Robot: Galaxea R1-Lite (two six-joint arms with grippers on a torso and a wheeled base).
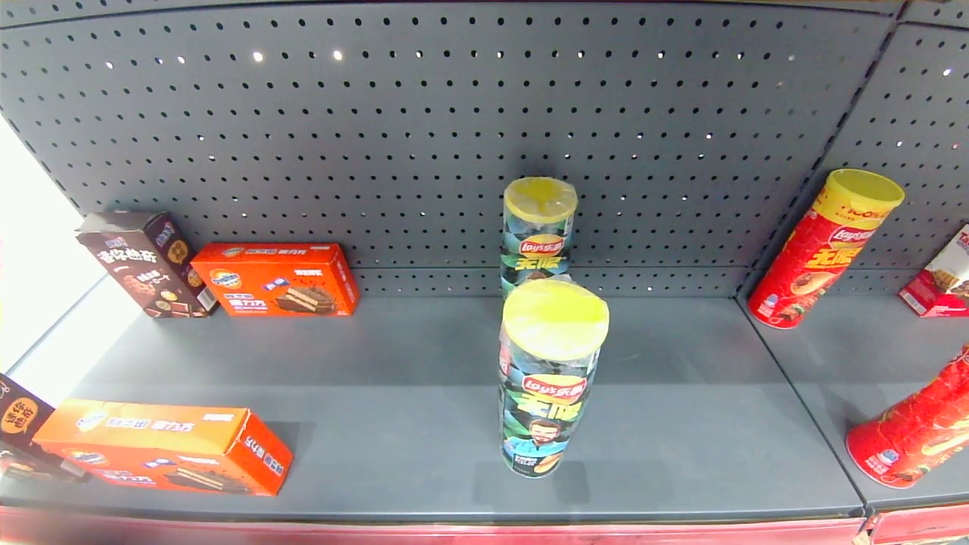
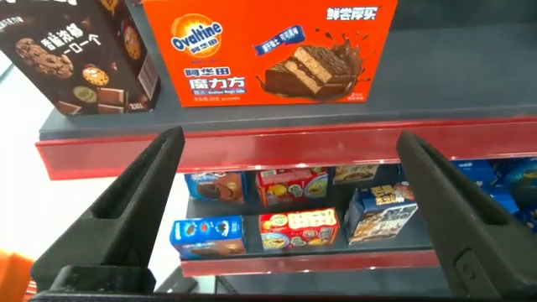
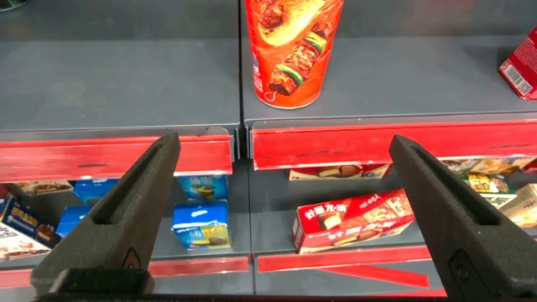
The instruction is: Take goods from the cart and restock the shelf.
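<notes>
Head view: the shelf [image 1: 378,393] carries two green chip cans [image 1: 549,378] upright at frame centre, one behind the other. Left wrist view: the left claw [image 2: 289,138] is spread and empty, facing the shelf's red lip beneath an orange box [image 2: 268,50]. Right wrist view: the right claw [image 3: 285,141] is likewise spread and empty, below a red can [image 3: 289,50]. Best to grip the next cart item low and set it upright beside the pair.

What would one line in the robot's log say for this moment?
left gripper: open, empty | right gripper: open, empty | shelf: front green can and rear green can upright, mid-shelf
</notes>
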